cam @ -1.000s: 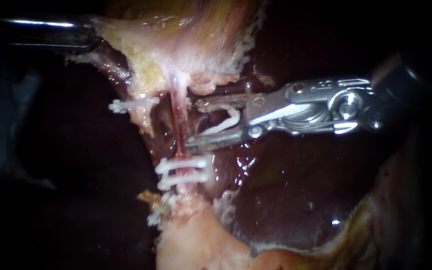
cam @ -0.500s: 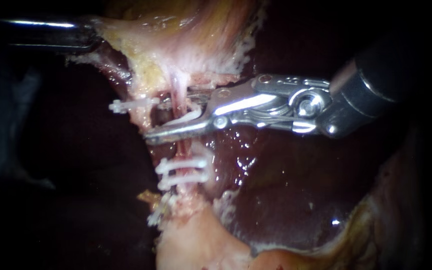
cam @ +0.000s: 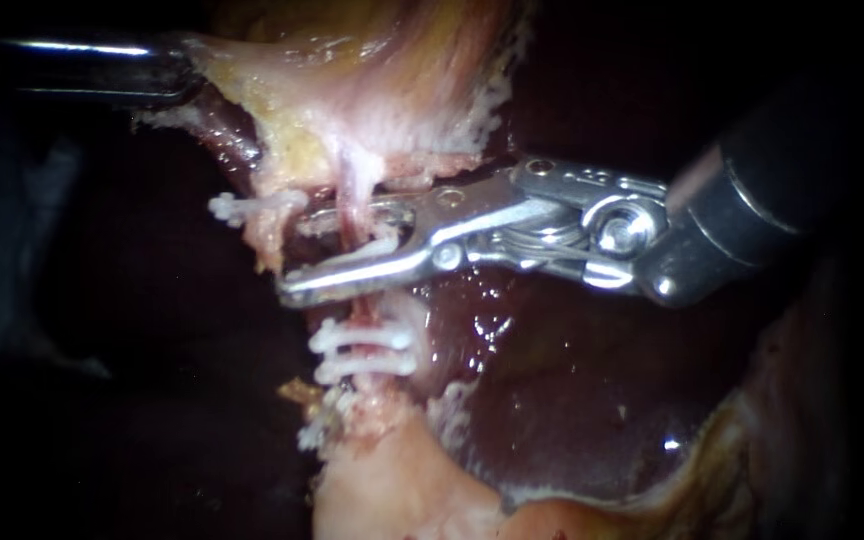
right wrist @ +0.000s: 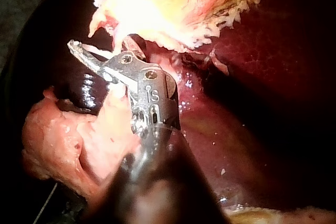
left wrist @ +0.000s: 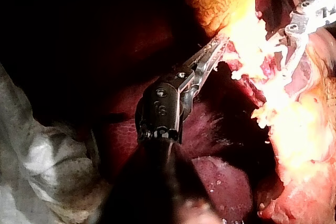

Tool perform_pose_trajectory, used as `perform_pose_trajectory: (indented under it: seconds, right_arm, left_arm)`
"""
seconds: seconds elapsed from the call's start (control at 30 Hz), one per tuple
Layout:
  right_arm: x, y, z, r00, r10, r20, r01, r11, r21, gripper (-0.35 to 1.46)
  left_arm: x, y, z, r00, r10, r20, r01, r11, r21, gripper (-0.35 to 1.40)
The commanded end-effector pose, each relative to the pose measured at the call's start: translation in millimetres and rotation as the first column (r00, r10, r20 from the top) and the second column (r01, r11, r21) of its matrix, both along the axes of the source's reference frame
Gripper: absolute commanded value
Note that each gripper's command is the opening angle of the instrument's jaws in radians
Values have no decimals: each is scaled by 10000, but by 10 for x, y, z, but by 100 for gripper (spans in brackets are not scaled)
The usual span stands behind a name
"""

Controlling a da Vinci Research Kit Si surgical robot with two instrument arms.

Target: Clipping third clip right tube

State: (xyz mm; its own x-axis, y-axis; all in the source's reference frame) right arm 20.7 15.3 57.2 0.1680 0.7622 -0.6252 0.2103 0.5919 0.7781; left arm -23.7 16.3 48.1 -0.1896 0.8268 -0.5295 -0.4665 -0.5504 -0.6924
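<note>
Our right instrument (cam: 295,255) comes in from the right with its jaws partly apart, set astride the right tube (cam: 353,190). Both jaw tips reach past the tube to its left. A loaded clip (cam: 384,242) sits white between the jaws and touches both, so what they hold is this clip, with the tube running through the gap. The tube is a thin reddish strand that runs down from the gallbladder (cam: 372,90) towards us. Just on the near side of the jaws it carries a pair of clips (cam: 367,337), one close behind the other. To the left of the jaws a single clip (cam: 244,208) sits on a pale strand of tissue. Our left instrument (left wrist: 220,44) reaches the gallbladder's far left edge, and its jaws look closed on a fold of it, holding it taut. The dark liver (cam: 572,380) lies to the right, beneath the right instrument.
</note>
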Motion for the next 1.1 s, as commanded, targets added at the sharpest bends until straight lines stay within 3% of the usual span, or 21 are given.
perform_pose_trajectory:
  seconds: [0.03,0.23,0.53,0.77,0.83,1.0,1.1]
  right_arm:
    - [1,-1,-7,9999,-45,-140,45,10000,21,48]
    - [3,-3,-27,9991,-191,-375,194,9998,87,45]
    - [2,1,-25,9994,-182,-286,196,9985,502,32]
    - [-1,2,-22,9998,-127,-157,141,9959,898,5]
    - [-3,4,-20,10000,19,-29,-16,9950,999,-4]
    - [-10,8,-14,9999,52,116,-69,9885,1510,-35]
    - [-17,10,-9,9998,24,193,-61,9818,1900,-35]
  left_arm:
    - [0,0,0,10000,3,3,-3,10000,0,-35]
    - [0,0,0,10000,2,3,-2,10000,-1,-35]
    - [0,0,1,10000,5,4,-5,10000,-2,-35]
    - [0,0,1,10000,5,4,-5,10000,-2,-35]
    - [0,0,1,10000,5,5,-5,10000,-2,-35]
    - [0,0,1,10000,5,5,-5,10000,-2,-35]
    - [0,0,1,10000,5,5,-5,10000,-2,-35]
